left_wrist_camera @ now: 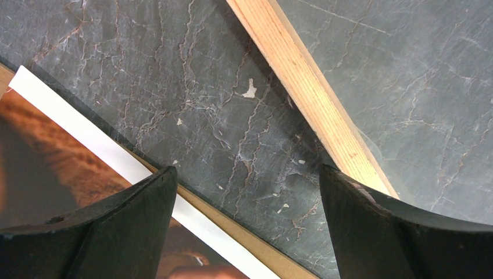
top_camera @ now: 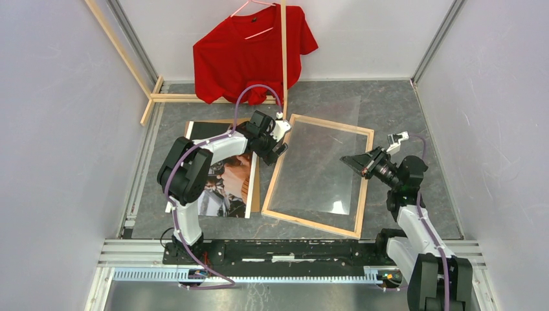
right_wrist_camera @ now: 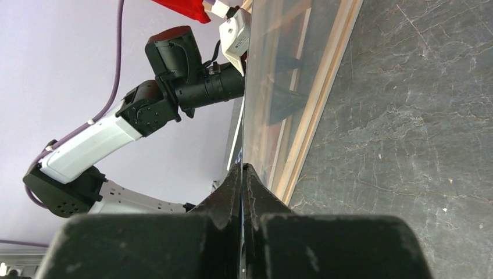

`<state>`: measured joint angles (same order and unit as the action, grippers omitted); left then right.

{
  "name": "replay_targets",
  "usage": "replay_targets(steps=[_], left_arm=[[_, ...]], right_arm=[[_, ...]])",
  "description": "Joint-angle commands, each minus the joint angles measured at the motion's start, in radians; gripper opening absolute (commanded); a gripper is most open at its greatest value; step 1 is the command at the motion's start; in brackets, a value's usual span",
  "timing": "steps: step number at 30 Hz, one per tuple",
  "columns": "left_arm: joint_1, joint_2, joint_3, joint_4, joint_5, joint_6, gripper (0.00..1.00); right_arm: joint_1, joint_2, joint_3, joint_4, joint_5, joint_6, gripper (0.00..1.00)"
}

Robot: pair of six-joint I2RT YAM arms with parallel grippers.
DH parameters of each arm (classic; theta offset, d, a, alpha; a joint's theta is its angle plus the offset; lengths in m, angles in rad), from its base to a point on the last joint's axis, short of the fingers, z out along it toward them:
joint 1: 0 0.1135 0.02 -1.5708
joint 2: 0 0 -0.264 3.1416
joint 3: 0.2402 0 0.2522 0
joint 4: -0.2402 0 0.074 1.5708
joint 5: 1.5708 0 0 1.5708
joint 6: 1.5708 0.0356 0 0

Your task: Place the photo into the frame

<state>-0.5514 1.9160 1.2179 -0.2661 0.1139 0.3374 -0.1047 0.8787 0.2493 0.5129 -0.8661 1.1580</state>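
Photo, one, lies flat on one cardboard sheet, desk left; one frame just beside it, wood side up. Left wrist: left hand released, fingers wide over bare desk between photo and frame. Right wrist: right hand clenched on one clear pane edge.

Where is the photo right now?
In the top view, the photo lies face up left of the frame, on a brown sheet, partly under the left arm.
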Motion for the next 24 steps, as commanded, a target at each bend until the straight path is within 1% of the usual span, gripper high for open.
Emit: replay_targets(steps=[1, 5, 7, 12, 15, 16, 18, 19, 21, 24], left_arm=[[-0.001, -0.006, -0.009, -0.044, 0.008, 0.008, 0.97], [-0.001, -0.007, -0.012, -0.043, 0.009, 0.009, 0.97], [0.0, -0.008, -0.014, -0.041, 0.008, 0.011, 0.97], [0.001, -0.01, -0.017, -0.041, 0.007, 0.012, 0.97], [0.001, -0.011, -0.017, -0.039, 0.007, 0.012, 0.97], [0.001, -0.01, -0.017, -0.039, 0.006, 0.012, 0.97], [0.0, -0.01, -0.017, -0.039, 0.009, 0.012, 0.97], [0.001, -0.011, -0.016, -0.039, 0.011, 0.012, 0.97], [0.001, -0.014, -0.017, -0.04, 0.017, 0.011, 0.97], [0.001, -0.014, -0.017, -0.042, 0.016, 0.011, 0.97]], right_arm=[[0.008, 0.013, 0.054, -0.023, -0.034, -0.066, 0.0], [0.008, 0.021, 0.064, -0.055, -0.036, -0.098, 0.0], [0.008, 0.026, 0.082, -0.107, -0.037, -0.144, 0.0], [0.008, 0.028, 0.146, -0.312, -0.013, -0.302, 0.0], [0.007, 0.019, 0.178, -0.436, 0.029, -0.395, 0.0], [0.006, 0.015, 0.185, -0.467, 0.046, -0.414, 0.01], [0.005, 0.01, 0.206, -0.556, 0.08, -0.46, 0.07], [0.005, 0.01, 0.212, -0.58, 0.087, -0.476, 0.08], [0.005, 0.004, 0.213, -0.602, 0.102, -0.483, 0.12], [0.005, -0.002, 0.209, -0.62, 0.114, -0.49, 0.14]])
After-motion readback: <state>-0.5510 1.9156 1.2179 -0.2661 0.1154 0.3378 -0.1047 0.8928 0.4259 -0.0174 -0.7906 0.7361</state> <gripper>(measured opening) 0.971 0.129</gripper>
